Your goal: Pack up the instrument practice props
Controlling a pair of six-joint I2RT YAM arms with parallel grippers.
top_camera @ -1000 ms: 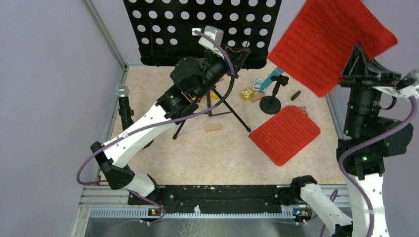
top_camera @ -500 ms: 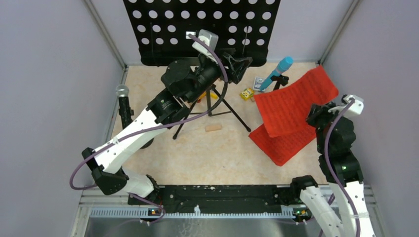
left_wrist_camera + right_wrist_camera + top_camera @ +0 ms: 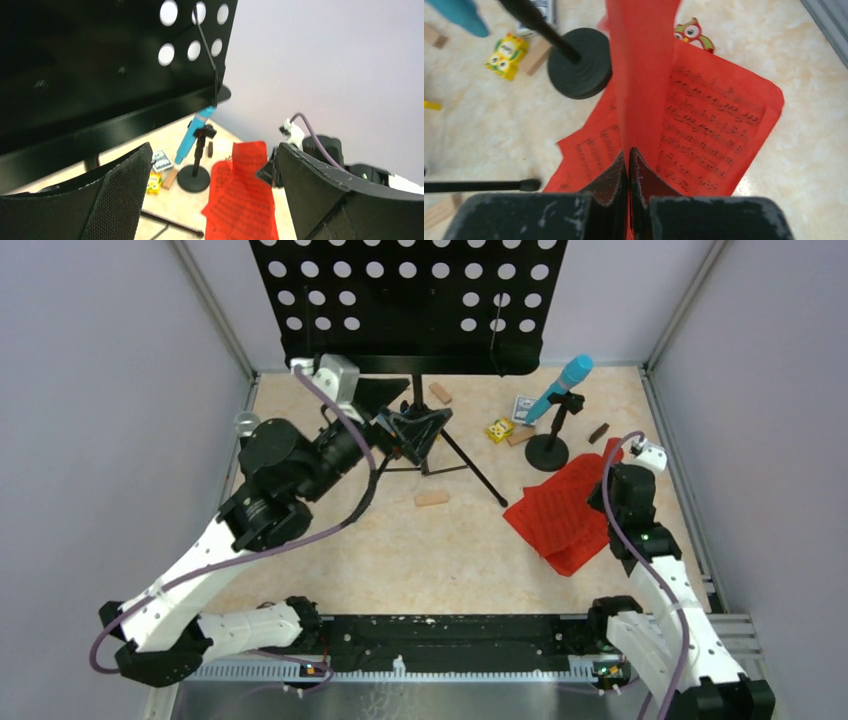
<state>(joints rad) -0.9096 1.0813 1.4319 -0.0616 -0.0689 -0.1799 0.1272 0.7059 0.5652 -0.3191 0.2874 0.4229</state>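
1. Music desk, black and punched with round holes, fills the 12 o'clock edge of the table in the overhead view. Its tripod legs spread out below it toward the centre.
2. We find the left gripper at about 11 o'clock, just in front of the desk's lower lip and close to the tripod post. Its fingers are spread wide with nothing between them.
3. We find the right gripper at 3 o'clock, its fingers pressed together on the edge of one red page.
4. Red sheet-music pages sit between 3 and 4 o'clock. The held page rises upright from the pinch, and the flat page rests on the table beneath it.
5. Blue microphone leans in its mic holder between 1 and 2 o'clock, with the round base just beside the far edge of the pages.
6. Black silver-headed microphone stands near 10 o'clock by the left wall. We see only its head, as the left arm covers the rest.
7. Wooden blocks lie scattered around the tripod, and the yellow toy owl sits at 1 o'clock, near the holder's base.
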